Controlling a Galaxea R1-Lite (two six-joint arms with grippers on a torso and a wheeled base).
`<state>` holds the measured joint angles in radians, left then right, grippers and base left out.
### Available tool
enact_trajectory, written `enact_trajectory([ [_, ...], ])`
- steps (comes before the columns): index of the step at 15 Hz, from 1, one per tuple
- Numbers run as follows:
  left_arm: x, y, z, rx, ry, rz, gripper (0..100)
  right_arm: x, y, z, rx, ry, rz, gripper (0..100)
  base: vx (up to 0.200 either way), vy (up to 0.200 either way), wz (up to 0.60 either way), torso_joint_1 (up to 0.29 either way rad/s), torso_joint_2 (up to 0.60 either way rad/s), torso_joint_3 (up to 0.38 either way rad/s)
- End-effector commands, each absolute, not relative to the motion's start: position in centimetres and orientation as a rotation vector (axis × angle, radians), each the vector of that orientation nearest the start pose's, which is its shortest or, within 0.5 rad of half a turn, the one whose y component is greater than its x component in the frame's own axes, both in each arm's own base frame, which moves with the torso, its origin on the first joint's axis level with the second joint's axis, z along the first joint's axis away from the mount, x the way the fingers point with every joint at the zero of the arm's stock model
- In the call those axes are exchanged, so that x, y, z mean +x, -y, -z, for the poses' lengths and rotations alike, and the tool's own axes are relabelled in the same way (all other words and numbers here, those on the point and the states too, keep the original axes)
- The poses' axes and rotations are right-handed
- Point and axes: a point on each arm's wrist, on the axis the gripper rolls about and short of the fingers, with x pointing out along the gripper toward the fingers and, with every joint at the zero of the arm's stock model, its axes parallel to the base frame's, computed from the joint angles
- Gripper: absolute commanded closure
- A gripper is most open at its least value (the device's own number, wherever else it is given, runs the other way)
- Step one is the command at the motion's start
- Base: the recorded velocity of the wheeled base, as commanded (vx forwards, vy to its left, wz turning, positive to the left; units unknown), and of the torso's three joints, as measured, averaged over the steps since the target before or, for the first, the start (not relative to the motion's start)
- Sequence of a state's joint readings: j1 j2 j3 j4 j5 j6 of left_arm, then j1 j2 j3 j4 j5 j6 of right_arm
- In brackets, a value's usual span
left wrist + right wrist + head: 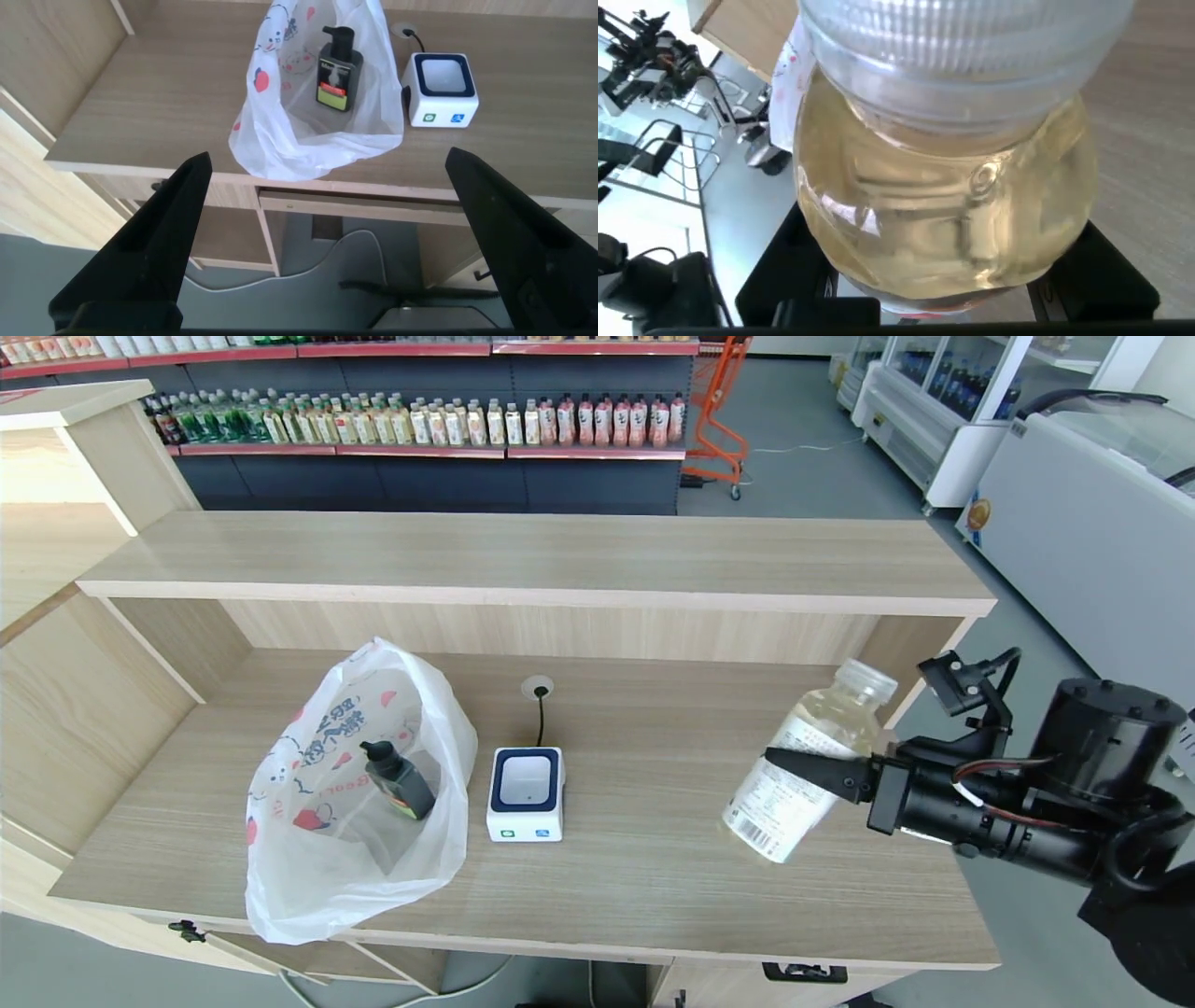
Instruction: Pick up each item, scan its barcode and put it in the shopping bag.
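Note:
My right gripper (pixel 794 763) is shut on a clear bottle (pixel 803 765) of pale yellow liquid, held tilted above the right part of the counter, its white label and barcode at the lower end. Up close the bottle (pixel 952 168) has a ribbed clear cap. A white and blue barcode scanner (pixel 526 793) sits mid-counter, well left of the bottle. The white shopping bag (pixel 355 793) stands open left of the scanner, with a dark pump bottle (pixel 397 779) inside. My left gripper (pixel 327 243) hangs open off the counter's front edge, in front of the bag (pixel 308 103) and scanner (pixel 443 89).
The wooden counter (pixel 653 859) has a raised shelf behind and side walls at both ends. The scanner's cable runs into a hole (pixel 537 688) at the back. Beyond are drink shelves (pixel 420 420), an orange cart (pixel 719 411) and freezers (pixel 1074 495) at right.

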<state>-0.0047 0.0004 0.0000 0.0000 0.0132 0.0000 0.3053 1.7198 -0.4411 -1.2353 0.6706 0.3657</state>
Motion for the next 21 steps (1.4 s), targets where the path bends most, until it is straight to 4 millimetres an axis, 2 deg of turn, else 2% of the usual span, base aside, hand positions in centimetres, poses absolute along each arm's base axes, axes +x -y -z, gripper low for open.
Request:
enact_trajectory([
  [1, -2.3, 0.0, -7.5, 0.0, 0.0, -0.009, 0, 21.7, -10.4, -17.6, 0.4, -0.187, -1.064, 100, 0.0, 0.0, 0.0, 0.0, 0.0, 0.0],
  [4, -2.3, 0.0, -7.5, 0.0, 0.0, -0.009, 0, 19.2, -12.1, -18.9, 0.527, -0.256, -1.177, 100, 0.0, 0.0, 0.0, 0.0, 0.0, 0.0],
  [6, -2.3, 0.0, -7.5, 0.0, 0.0, -0.009, 0, 18.4, -12.8, -18.5, 0.532, -0.301, -1.21, 100, 0.0, 0.0, 0.0, 0.0, 0.0, 0.0],
  [21, -2.3, 0.0, -7.5, 0.0, 0.0, -0.009, 0, 17.3, -13.4, -17.5, 0.491, -0.37, -1.241, 100, 0.0, 0.0, 0.0, 0.0, 0.0, 0.0],
])
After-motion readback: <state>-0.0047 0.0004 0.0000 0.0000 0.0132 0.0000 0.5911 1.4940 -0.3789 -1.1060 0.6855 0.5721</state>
